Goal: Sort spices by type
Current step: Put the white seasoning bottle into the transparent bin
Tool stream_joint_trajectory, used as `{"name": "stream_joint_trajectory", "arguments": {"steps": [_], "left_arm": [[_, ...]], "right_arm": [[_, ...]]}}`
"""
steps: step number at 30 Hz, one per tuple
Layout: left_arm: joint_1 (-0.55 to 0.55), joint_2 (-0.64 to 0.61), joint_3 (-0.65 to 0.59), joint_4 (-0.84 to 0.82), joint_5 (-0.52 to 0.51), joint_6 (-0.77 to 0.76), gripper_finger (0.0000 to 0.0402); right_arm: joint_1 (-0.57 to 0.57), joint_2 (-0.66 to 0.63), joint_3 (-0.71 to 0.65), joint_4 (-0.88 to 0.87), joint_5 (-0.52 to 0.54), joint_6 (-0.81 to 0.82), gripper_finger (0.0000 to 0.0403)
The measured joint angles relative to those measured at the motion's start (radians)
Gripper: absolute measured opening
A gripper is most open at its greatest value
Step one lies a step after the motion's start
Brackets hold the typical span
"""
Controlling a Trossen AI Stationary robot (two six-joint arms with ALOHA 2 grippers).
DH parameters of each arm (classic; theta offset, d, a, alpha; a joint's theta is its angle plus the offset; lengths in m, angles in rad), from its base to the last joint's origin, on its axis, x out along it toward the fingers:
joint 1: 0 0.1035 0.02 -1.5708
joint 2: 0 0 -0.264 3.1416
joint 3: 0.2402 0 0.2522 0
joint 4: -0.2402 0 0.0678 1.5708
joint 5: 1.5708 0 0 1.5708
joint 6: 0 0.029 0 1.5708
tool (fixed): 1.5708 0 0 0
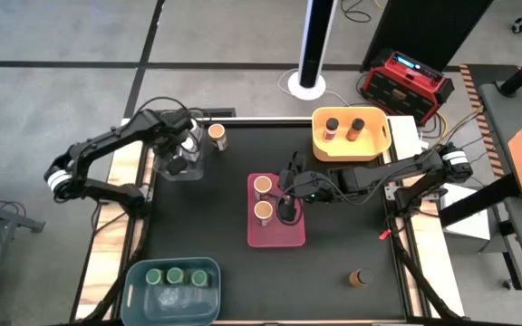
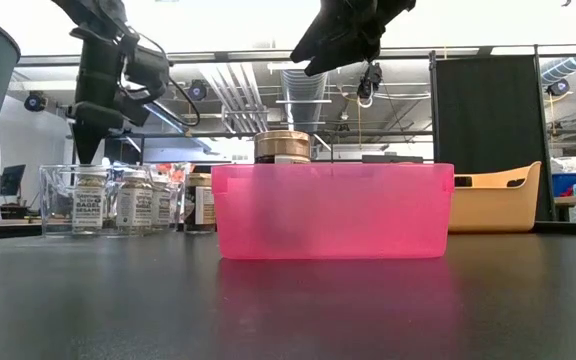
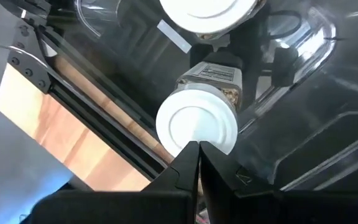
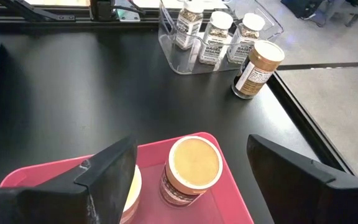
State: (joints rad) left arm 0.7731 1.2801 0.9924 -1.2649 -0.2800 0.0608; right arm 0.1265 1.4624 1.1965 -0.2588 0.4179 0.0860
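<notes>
- Black fingers of the right gripper [image 4: 191, 180] stand well apart and hold nothing, hovering above the pink bin [image 1: 275, 237]; the wide gap suits either a jar just let go or one about to be taken, and I cannot tell which.
- Directly below that gap stands an orange-lidded jar [image 4: 191, 171] inside the pink bin, with a second orange-lidded jar [image 1: 263, 186] just beside it, which suggests this bin is the place for orange lids.
- Farther out from this gripper, a loose orange-lidded jar [image 4: 257, 68] stands on the table, touching or nearly touching the clear bin [image 4: 272, 25]; by my reading it belongs with the pink bin's pair.
- Off to the gripper's other side, the yellow bin [image 1: 350, 133] holds two dark-lidded jars, and one dark-lidded jar [image 1: 362, 278] sits alone near the table's front edge, probably still unsorted.
- Well apart, the blue bin [image 1: 172, 288] holds green-lidded jars.
- Left gripper [image 3: 194, 152] is pressed together with nothing between its fingers, its tip hanging just over a white-lidded jar [image 3: 196, 127] in the clear bin, likely waiting.
</notes>
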Motion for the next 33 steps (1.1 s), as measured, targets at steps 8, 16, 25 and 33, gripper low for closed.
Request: {"name": "stream_joint_trajectory", "arguments": {"steps": [8, 16, 25, 33], "left_arm": [[0.0, 0.005, 0.0, 0.008, -0.081, 0.11, 0.0], [0.0, 0.005, 0.0, 0.019, -0.102, 0.166, 0.0], [0.0, -0.012, 0.017, -0.021, -0.096, 0.142, 0.0], [0.0, -0.019, 0.0, -0.04, -0.021, 0.115, 0.0]], "right_arm": [[0.0, 0.0, 0.0, -0.002, 0.0, 0.0, 0.0295], [0.0, 0.0, 0.0, -0.002, 0.0, 0.0, 0.0309], [0.0, 0.0, 0.0, -0.002, 0.0, 0.0, 0.0301], [0.0, 0.0, 0.0, -0.001, 0.0, 0.0, 0.0295]]}}
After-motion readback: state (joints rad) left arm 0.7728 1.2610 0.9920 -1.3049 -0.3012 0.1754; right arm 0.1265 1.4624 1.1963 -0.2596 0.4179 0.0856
